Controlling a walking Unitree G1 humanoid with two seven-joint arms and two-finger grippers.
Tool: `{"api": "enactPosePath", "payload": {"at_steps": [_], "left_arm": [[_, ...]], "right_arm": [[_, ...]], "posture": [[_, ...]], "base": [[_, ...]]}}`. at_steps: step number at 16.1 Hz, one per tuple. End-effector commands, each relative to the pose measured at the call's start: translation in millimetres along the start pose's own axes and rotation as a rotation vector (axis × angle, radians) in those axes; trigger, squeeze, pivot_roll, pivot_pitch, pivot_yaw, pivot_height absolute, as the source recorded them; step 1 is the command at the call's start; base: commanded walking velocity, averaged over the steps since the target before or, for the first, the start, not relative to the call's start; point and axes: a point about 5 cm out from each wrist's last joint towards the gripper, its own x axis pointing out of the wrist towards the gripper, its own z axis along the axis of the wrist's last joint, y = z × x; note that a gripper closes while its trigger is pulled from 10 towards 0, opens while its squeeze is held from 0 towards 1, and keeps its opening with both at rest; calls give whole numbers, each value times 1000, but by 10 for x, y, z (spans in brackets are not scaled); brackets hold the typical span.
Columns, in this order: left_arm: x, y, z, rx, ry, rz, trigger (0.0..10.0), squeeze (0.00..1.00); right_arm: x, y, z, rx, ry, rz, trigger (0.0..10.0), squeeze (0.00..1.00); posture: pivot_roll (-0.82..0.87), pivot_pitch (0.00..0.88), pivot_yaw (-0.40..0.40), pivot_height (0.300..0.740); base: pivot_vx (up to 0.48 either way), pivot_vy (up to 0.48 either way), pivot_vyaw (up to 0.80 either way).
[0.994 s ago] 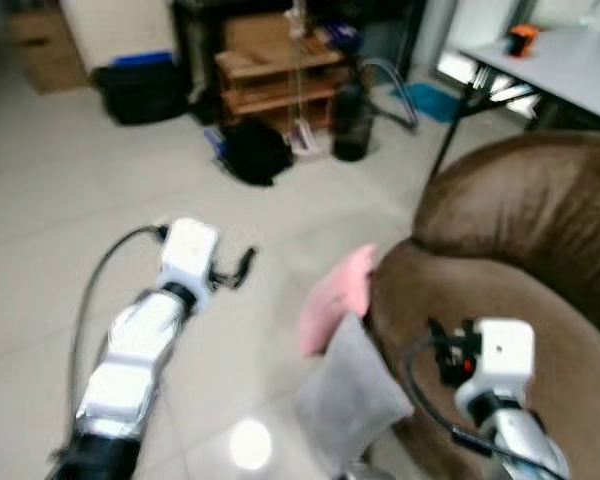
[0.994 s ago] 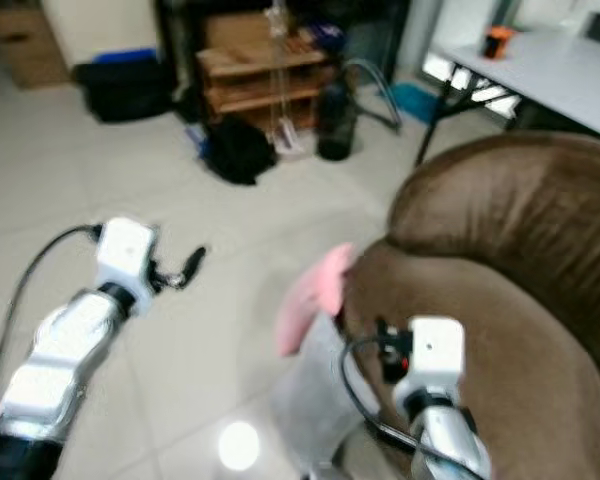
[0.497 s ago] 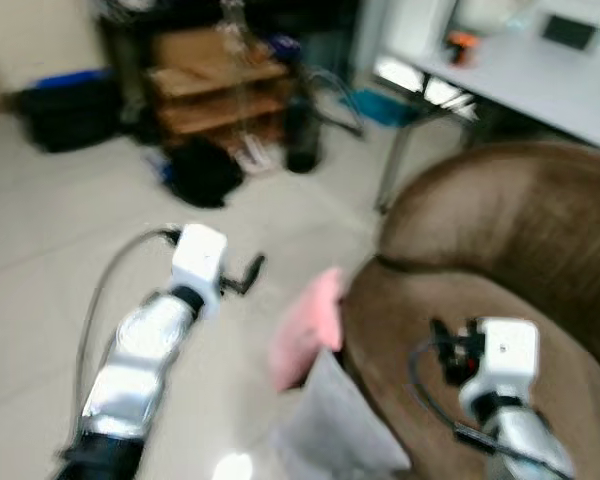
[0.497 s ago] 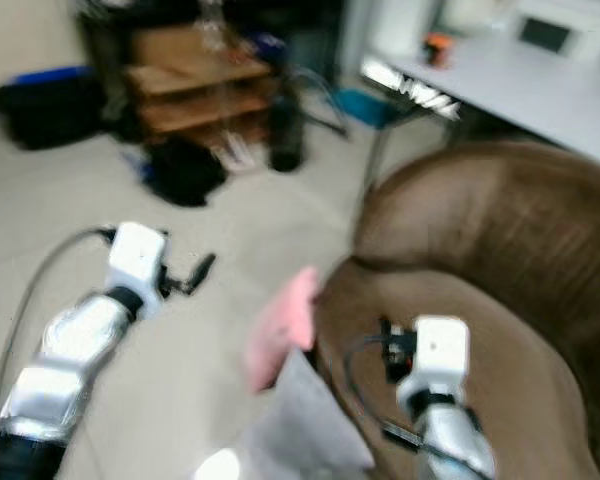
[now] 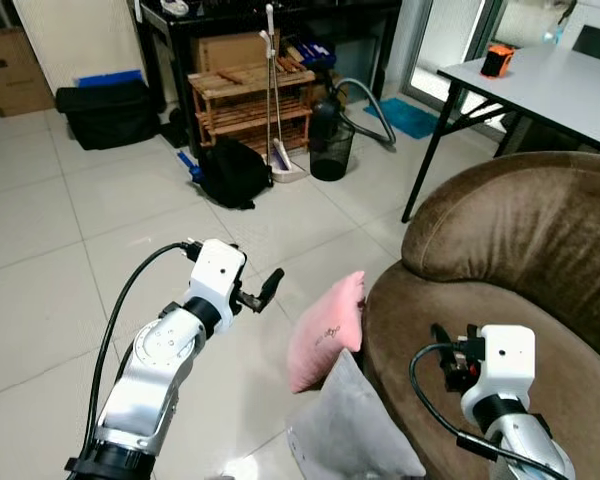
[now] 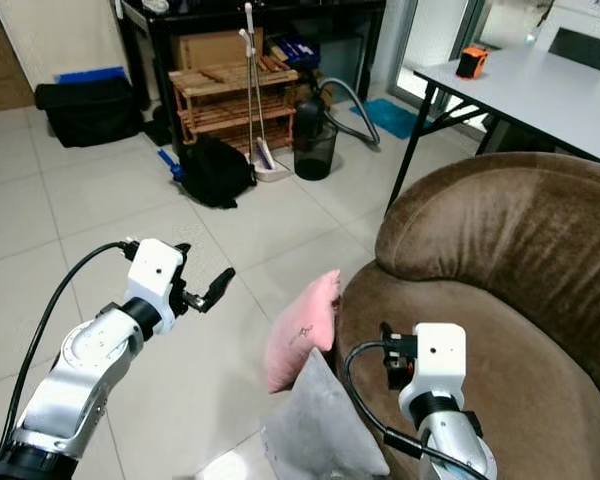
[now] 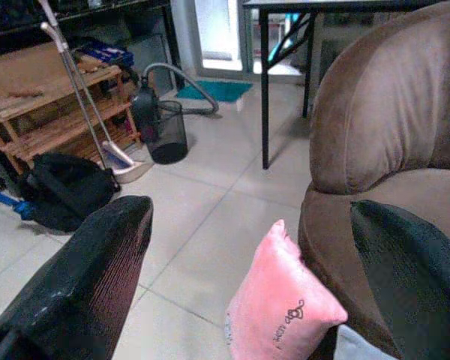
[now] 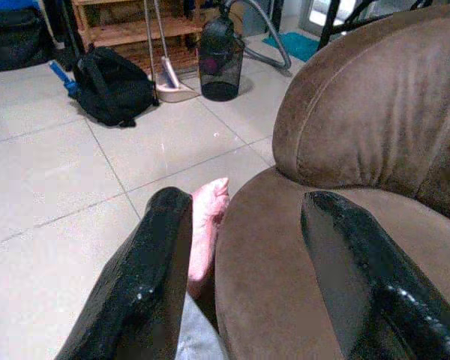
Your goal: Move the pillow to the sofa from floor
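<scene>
Above the floor, left claw (image 7: pixel 247 300) spread toward the pink pillow (image 5: pixel 326 335); right claw (image 8: pixel 247 277) spread over the sofa (image 5: pixel 500 260).

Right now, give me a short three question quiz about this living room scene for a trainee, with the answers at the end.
1. True or false: the pink pillow already lies on the seat of the brown sofa.
2. Which hand is raised over the floor tiles beside the pink pillow: A) left hand, B) right hand?
3. Fill in: a ____ pillow stands in front of the pink one.

Key:
1. False; it leans on the floor against the sofa's front.
2. A.
3. Grey.
</scene>
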Motion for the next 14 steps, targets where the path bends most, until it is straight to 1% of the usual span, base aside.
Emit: {"api": "enactPosePath", "payload": {"at_steps": [1,2,3,5,10,12,14], "left_arm": [[-14,7,6,9,-5,3,10000,0],[-34,9,-11,11,-1,12,10000,0],[-60,11,-20,-3,-5,20,10000,0],[-102,20,-40,4,0,27,10000,0],[-97,35,-19,7,-6,31,10000,0],[-108,40,-17,6,-11,37,10000,0],[-125,86,-28,17,-8,71,10000,0]], "right_arm": [[13,-11,10,-10,6,14,10000,0],[14,-8,8,-17,8,24,10000,0],[17,-6,10,-21,10,32,10000,0],[18,0,22,-20,11,43,10000,0],[32,22,40,-31,4,63,10000,0],[45,15,53,-37,6,65,10000,0],[63,7,61,-44,6,62,10000,0]], "posture": [[-42,20,-38,651],[-40,25,-41,641],[-40,28,-45,631],[-39,36,-50,611],[-40,45,-44,566],[-39,51,-48,566],[-37,56,-54,566]], "base": [[0,0,0],[0,0,0],[0,0,0],[0,0,0],[0,0,0],[0,0,0],[0,0,0]]}}
